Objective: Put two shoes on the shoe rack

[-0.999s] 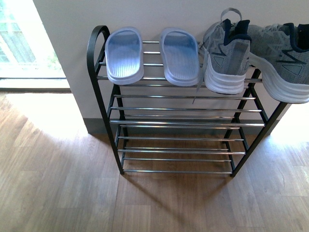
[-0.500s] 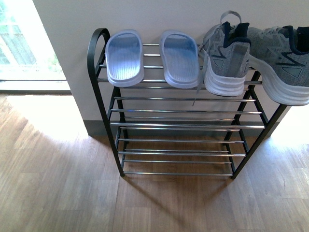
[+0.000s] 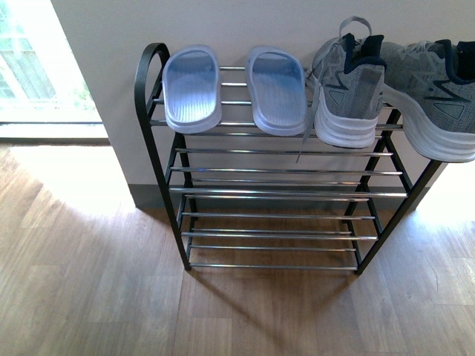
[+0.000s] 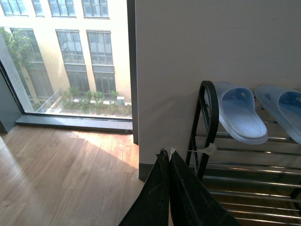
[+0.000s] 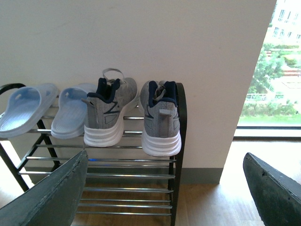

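On top tier of rack (image 3: 274, 193): sneakers (image 5: 110, 110) sitting heels-out, beside slides (image 3: 191, 87). Facing them straight ahead, right end effector (image 5: 164, 188) hanging spread, nearer; left end effector (image 4: 168, 162) pressed together, empty.

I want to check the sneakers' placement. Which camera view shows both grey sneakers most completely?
The right wrist view: both grey sneakers appear whole, heels outward, on the shoe rack's top tier. The front view cuts the outer sneaker at the frame edge. The left wrist view shows only slides.
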Available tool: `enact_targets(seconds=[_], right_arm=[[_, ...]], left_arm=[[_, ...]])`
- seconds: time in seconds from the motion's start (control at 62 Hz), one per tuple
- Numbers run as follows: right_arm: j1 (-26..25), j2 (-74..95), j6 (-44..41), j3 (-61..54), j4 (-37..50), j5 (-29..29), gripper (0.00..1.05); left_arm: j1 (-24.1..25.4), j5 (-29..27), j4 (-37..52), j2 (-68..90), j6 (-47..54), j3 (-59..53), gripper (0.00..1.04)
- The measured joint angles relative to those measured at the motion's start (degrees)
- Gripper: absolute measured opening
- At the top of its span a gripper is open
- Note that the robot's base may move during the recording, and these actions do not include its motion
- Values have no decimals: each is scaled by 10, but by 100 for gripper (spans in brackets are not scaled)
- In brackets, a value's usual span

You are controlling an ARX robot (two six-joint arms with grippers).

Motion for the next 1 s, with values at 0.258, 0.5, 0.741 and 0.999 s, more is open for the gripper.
enact_targets(seconds=[0.258,0.5,0.741,0.999], right_arm=[[0,0,0,0,0,0,96],[0,0,0,0,0,0,96],[0,0,0,0,0,0,96],[0,0,0,0,0,0,96]], left_arm=[[0,0,-85,-91,0,0,1],[0,0,-147,-154,0,0,1],[0,0,-192,-201,0,0,1],[0,0,-275,-268,0,0,1]])
